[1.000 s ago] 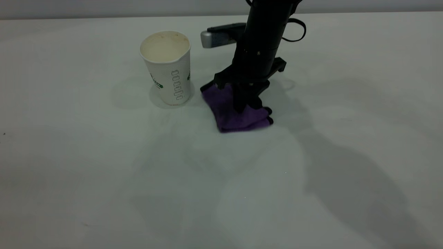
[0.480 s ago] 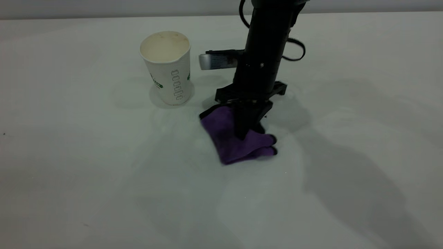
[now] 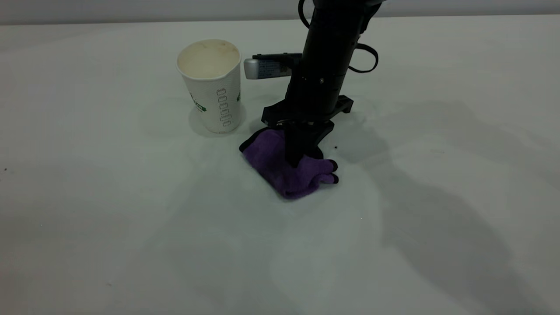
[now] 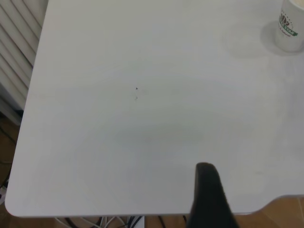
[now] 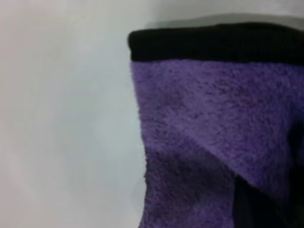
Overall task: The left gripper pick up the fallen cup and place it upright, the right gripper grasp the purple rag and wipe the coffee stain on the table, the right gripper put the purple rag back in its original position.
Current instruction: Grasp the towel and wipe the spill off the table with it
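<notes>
Tabletop: plain white surface filling my exterior view, with soft shadows across it; my left wrist view shows its edge, a rounded corner and floor beyond
Right arm: black, coming down steeply from the top of the exterior view to the middle of the tabletop, a grey block sticking out of its side toward the cup
Right gripper: pressed down onto the rag, its fingers clamped together on a bunched fold of the cloth
Fallen cup: I see it upright now, mouth up, cream inside showing, green printing on the ribbed wall; it stands just beside the rag, on the left arm's side of it, not touching it
Purple rag: crumpled flat on the tabletop under the right gripper, black edging showing at both ends; it fills about the right half of my right wrist view
Left gripper: only one dark finger shows in my left wrist view, over the tabletop's edge, well apart from the cup; I cannot tell whether it is spread or closed
Coffee stain: not visible to me
Black speck: tiny, just beside the rag on the right arm's side
</notes>
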{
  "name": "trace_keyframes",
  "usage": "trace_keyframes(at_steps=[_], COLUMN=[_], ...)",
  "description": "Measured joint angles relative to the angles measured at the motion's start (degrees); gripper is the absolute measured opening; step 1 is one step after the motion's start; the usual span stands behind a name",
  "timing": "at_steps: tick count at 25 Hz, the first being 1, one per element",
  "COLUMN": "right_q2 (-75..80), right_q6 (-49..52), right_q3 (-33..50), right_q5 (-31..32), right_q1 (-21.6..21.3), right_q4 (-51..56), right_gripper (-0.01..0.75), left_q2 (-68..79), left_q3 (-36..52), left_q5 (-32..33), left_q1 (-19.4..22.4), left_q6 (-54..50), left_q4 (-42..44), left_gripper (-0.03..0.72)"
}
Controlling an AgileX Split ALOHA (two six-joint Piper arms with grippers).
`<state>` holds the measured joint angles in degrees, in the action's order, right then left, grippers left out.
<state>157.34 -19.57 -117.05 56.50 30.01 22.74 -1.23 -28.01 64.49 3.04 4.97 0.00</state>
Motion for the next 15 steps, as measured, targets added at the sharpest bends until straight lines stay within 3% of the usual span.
trace_keyframes(at_steps=[7,15], right_q2=[-0.9,-1.1], right_q6=[8.1,14.4], right_q3=[-0.3,-0.5], right_q5=[-3.2,-3.7], right_q1=[-0.3,-7.2], right_q4=[-14.0,-21.2], right_gripper=[0.075,0.08], left_q2=[0.0,0.0], left_q3=[0.0,0.0], left_q5=[0.0,0.0], left_q1=[0.0,0.0], left_q6=[0.0,0.0], left_q4=[0.0,0.0], left_gripper=[0.538,0.538])
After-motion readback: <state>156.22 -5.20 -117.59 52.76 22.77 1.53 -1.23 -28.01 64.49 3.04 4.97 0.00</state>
